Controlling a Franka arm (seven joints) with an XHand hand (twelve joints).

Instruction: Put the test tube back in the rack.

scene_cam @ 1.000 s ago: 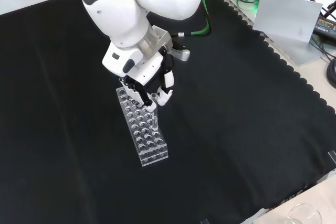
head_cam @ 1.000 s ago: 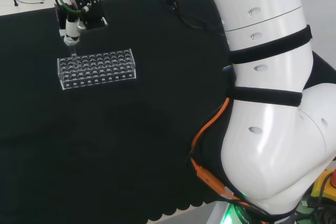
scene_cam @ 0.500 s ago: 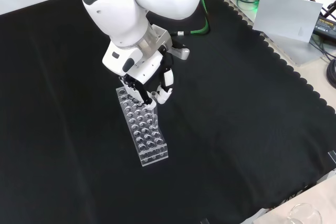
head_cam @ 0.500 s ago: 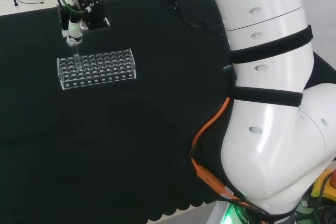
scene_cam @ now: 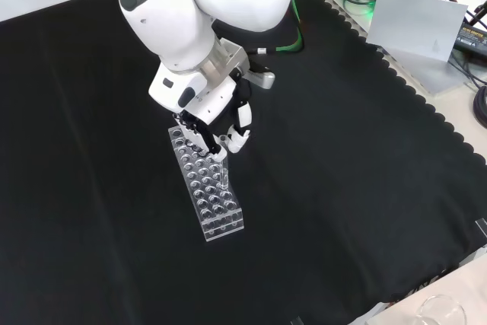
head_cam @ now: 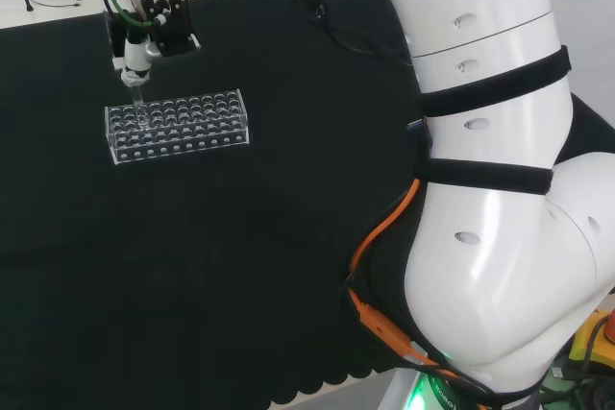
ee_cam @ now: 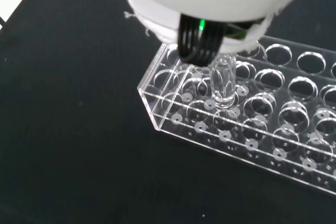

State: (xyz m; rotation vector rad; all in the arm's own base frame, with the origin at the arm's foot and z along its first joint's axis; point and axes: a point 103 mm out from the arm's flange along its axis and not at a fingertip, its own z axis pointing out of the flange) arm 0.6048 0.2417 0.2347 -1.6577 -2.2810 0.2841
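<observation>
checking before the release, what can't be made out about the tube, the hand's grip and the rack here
- Clear glass test tube: its top and the grip, hidden by the black and white hand, wrist view.
- Tube, front view: too small and clear to pick out.
- Clear plastic rack: far end cut off, wrist view.

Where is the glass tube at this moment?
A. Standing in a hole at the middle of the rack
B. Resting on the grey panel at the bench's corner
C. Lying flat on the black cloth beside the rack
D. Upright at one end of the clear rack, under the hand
D: the wrist view shows the test tube upright, its bottom at a hole near the end of the rack, just below the hand.
</observation>
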